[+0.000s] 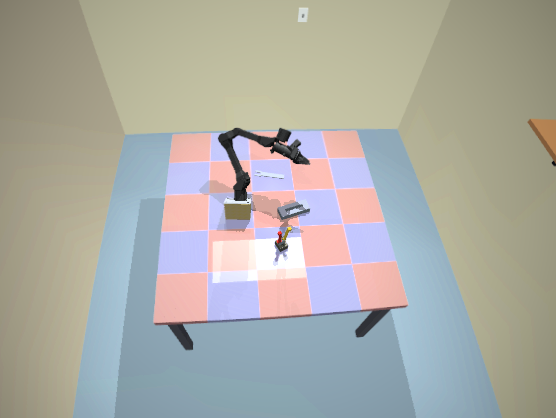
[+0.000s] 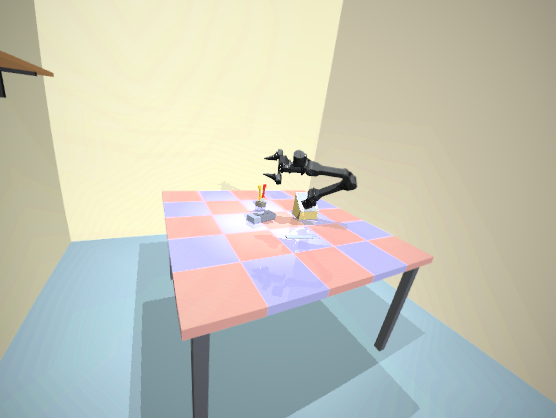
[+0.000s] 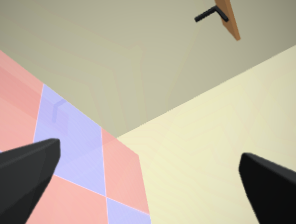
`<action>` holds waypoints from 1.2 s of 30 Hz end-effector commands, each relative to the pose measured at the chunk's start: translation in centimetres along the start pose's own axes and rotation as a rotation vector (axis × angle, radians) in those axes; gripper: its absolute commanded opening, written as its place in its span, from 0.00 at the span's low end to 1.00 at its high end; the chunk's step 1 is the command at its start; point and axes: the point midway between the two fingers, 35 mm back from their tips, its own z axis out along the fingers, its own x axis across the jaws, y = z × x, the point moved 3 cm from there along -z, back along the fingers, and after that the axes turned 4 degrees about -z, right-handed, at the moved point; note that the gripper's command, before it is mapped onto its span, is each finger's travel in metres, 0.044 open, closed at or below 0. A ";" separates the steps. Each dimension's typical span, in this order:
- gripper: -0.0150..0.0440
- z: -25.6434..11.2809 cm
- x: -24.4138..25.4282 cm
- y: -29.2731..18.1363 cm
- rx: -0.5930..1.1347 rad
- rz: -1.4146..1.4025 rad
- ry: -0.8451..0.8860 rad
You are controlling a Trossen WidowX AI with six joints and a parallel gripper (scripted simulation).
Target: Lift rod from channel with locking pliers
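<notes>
Our hand hangs above the worktop, spread nearly as wide as it goes, holding nothing. We see the red-and-yellow-handled pliers upright in their small dark holster, near the grey channel block. We cannot make out the rod.

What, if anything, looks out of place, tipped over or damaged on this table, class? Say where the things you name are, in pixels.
Nothing looks spilled, toppled or broken. The red and yellow handles (image 1: 284,236) (image 2: 262,192) stand up from their small dark holder (image 1: 281,245) (image 2: 260,204), and the grey channel block (image 1: 285,214) (image 2: 262,217) sits on the tabletop. The wrench (image 1: 269,175) (image 2: 300,237) lies loose, hardly odd.
</notes>
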 end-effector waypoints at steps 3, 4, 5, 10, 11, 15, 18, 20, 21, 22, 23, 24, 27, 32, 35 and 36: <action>1.00 -4.1 8.1 4.7 -0.292 0.037 0.204; 1.00 -5.1 9.3 5.2 -0.336 0.049 0.243; 1.00 -6.1 10.5 5.8 -0.380 0.062 0.284; 1.00 -9.9 13.9 7.2 -0.520 0.119 0.433; 1.00 -10.0 14.0 7.2 -0.524 0.122 0.438; 1.00 -10.0 14.0 7.2 -0.524 0.122 0.438; 1.00 -8.8 14.1 6.4 -0.458 0.116 0.439; 1.00 -5.6 14.0 4.0 -0.269 0.116 0.441; 1.00 -4.1 13.8 2.5 -0.162 0.126 0.441; 1.00 -2.8 13.5 1.0 -0.063 0.141 0.441; 1.00 -2.0 13.2 0.0 0.008 0.155 0.440; 1.00 -1.1 12.9 -1.3 0.090 0.175 0.440; 1.00 1.0 11.6 -5.7 0.362 0.269 0.437; 1.00 1.8 9.4 -12.2 0.787 0.502 0.427; 1.00 1.2 8.2 -15.4 1.041 0.697 0.419; 1.00 0.8 7.7 -16.4 1.130 0.777 0.416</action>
